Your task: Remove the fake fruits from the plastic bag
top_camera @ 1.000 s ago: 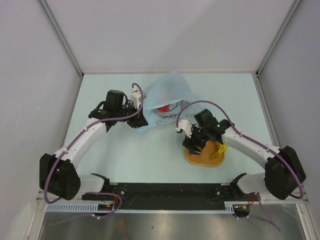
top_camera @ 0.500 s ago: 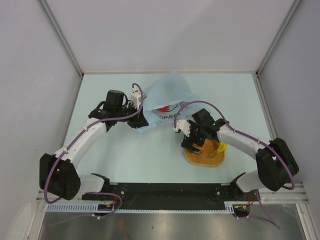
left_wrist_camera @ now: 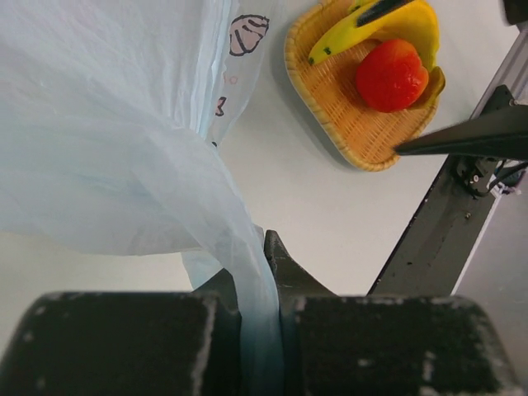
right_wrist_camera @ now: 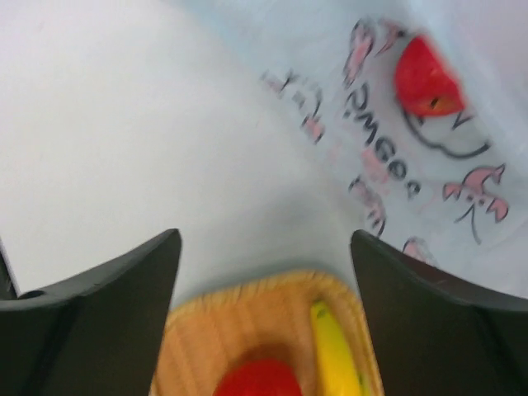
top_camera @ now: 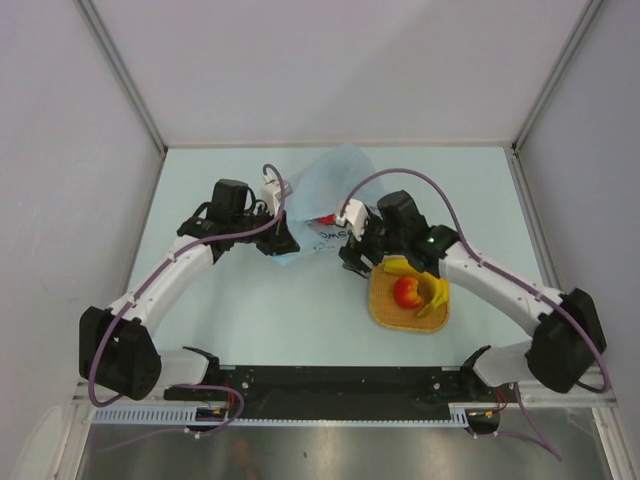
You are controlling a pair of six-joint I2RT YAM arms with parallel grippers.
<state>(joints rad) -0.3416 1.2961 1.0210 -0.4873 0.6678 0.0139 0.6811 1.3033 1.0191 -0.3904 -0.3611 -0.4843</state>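
Observation:
The light-blue plastic bag (top_camera: 335, 185) lies at the table's middle back, with a red fruit (top_camera: 325, 217) showing through it. My left gripper (top_camera: 283, 241) is shut on the bag's left edge, and bag film (left_wrist_camera: 107, 148) is pinched between its jaws (left_wrist_camera: 262, 272). My right gripper (top_camera: 352, 256) is open and empty, between the bag and the woven mat (top_camera: 385, 314). A red fruit (top_camera: 406, 293) and yellow bananas (top_camera: 433, 291) lie on the mat. The right wrist view shows the bagged red fruit (right_wrist_camera: 425, 82) ahead and the mat fruit (right_wrist_camera: 256, 381) below.
The woven mat (left_wrist_camera: 330, 103) sits right of centre near the front, with its red fruit (left_wrist_camera: 392, 74) and bananas (left_wrist_camera: 388, 25) on it. White walls close in the table at the back and sides. A black rail runs along the near edge.
My right gripper has moved from over the mat up and left toward the bag and is now open. A red fruit now lies uncovered on the mat. The left arm holds still.

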